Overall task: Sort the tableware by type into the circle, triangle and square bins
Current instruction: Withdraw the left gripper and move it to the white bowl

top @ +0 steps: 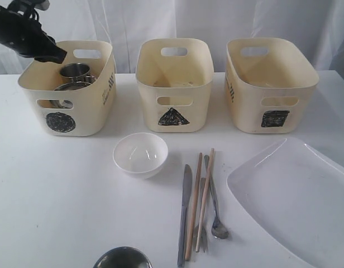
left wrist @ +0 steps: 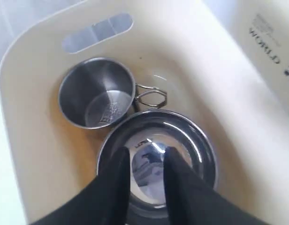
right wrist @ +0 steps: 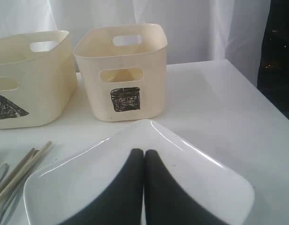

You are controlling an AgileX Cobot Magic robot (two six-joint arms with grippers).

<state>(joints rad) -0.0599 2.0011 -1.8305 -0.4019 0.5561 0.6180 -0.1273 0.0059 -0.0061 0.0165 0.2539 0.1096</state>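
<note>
My left gripper (left wrist: pixel 147 157) is open above the circle bin (top: pixel 60 121), its fingers apart over a steel bowl (left wrist: pixel 201 145) that lies on the bin's floor with nothing gripped. A steel handled mug (left wrist: pixel 95 93) stands upright beside that bowl. In the exterior view the left gripper (top: pixel 59 56) hangs at the bin's back left rim. My right gripper (right wrist: pixel 144 151) is shut and empty well above the level of the large white square plate (right wrist: pixel 201 178). The triangle bin (top: pixel 173 116) and the square bin (top: pixel 275 118) stand to the right. A small white bowl (top: pixel 140 154), knife (top: pixel 185 215), chopsticks (top: pixel 204 195), fork (top: pixel 200 237) and spoon (top: pixel 218 228) lie on the table.
A round steel vessel (top: pixel 123 258) is cut off at the front edge of the exterior view. The white plate (top: pixel 295 201) reaches the right and bottom edges of the exterior view. White curtains hang behind the bins. The right arm does not show in the exterior view.
</note>
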